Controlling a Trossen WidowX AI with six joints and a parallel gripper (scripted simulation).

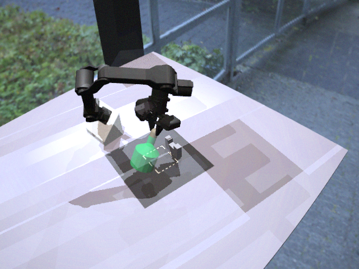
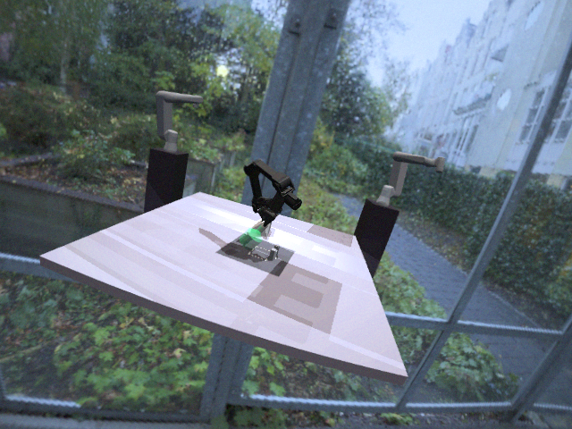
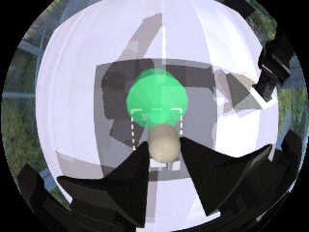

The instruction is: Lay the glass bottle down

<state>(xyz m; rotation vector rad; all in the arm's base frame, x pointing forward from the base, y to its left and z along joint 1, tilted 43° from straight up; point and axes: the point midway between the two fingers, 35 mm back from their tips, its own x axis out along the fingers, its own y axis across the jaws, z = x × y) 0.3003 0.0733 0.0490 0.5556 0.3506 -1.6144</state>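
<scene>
The tool (image 1: pixel 155 129) (image 2: pixel 264 223) (image 3: pixel 164 143) pinches the translucent green bottle (image 1: pixel 144 157) (image 2: pixel 249 236) (image 3: pixel 156 94) by its tan-tipped, slender neck.

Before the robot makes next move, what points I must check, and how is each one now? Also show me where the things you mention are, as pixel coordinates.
1. Bottle (image 1: pixel 144 158) (image 2: pixel 249 236) (image 3: pixel 156 94) held by the gripper (image 1: pixel 154 130) (image 2: pixel 264 223) (image 3: pixel 164 143): ok.
2. Bottle lying flat: not ok, tilted.
3. Neck (image 1: pixel 151 140) in the grey rest (image 1: pixel 176 151) (image 2: pixel 274 252): not ok, beside it.
4. Body inside the dashed outline (image 1: pixel 168 170) (image 3: pixel 182 119): not ok.
5. Bottle base touching the mat (image 1: pixel 145 199) (image 2: pixel 279 270) (image 3: pixel 203 130): cannot tell.
</scene>
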